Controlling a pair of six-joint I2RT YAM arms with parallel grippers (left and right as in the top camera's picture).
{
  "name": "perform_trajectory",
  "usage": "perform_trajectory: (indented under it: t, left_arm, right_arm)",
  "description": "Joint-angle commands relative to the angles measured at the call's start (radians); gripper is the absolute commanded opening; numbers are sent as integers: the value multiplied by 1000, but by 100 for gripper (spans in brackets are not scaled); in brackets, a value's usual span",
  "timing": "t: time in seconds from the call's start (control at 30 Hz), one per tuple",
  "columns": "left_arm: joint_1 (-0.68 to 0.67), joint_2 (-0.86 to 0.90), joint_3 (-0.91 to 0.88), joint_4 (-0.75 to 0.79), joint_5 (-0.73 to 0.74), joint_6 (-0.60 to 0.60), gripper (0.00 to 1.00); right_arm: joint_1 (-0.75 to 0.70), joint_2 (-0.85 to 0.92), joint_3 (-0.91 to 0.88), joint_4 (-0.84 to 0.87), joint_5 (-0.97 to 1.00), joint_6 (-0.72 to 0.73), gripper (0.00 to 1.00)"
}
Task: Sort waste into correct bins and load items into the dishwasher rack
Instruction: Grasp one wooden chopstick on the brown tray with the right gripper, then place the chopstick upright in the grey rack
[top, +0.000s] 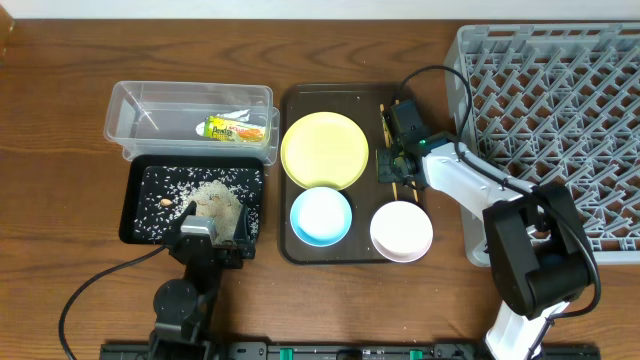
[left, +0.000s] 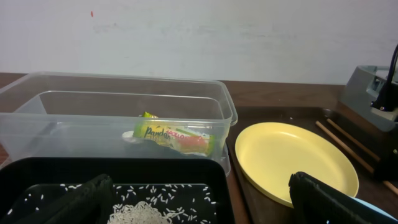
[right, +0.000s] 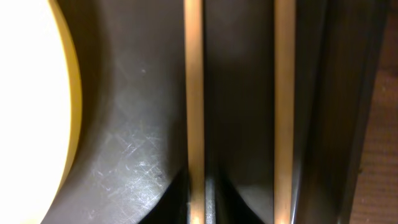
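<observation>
The snack wrapper (top: 236, 129) lies in the clear tub (top: 150, 100) and also shows in the left wrist view (left: 177, 136). Rice grains (top: 200, 190) lie in the black tray (top: 135, 215). My left gripper (top: 213, 232) is open and empty over the tray's near edge (left: 205, 208). The yellow plate (top: 323, 148), the light blue bowl (top: 320, 216) and the white bowl (top: 401, 231) sit on the brown serving tray. My right gripper (top: 394, 165) is down on the two chopsticks (top: 386, 125), shut on the left one (right: 194, 74). The white cup is out of view.
The grey dishwasher rack (top: 560, 130) stands at the right, next to the brown serving tray (top: 290, 240). My right arm reaches from the front right across the rack's left wall. The second chopstick (right: 284, 74) lies by the serving tray's rim.
</observation>
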Motion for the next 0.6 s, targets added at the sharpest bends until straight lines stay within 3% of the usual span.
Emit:
perform_trajectory:
  t: [0.0,0.43,0.57]
  left_arm:
    - [6,-7,-17,-40,-8,17,92]
    - [6,-7,-17,-39,-8,18,92]
    - [6,-7,-17,-39,-8,17,92]
  right_arm:
    - [0,0,16,-2,17,-10,1]
    - [-9,-305,63,-71,26,-10,1]
    - [-35,-396,63,-135,169,-13,1]
